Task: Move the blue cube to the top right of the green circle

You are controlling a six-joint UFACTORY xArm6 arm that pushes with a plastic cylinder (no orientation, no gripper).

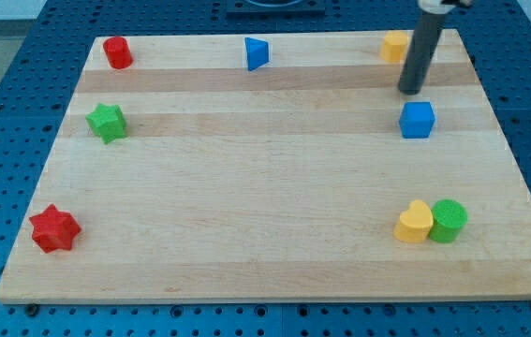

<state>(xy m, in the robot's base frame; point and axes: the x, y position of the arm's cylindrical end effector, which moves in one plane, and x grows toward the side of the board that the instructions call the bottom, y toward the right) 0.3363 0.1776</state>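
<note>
The blue cube (417,120) sits on the wooden board at the view's right, in the upper half. The green circle (449,221) stands at the lower right, well below the cube and slightly to its right. My tip (410,91) is just above the blue cube toward the view's top, close to its upper edge; I cannot tell whether it touches the cube. The rod rises from the tip to the top edge of the view.
A yellow heart-shaped block (414,223) touches the green circle's left side. A yellow block (395,45) is partly hidden behind the rod at the top right. A blue triangle (257,53), a red cylinder (118,52), a green star (107,122) and a red star (54,228) lie elsewhere.
</note>
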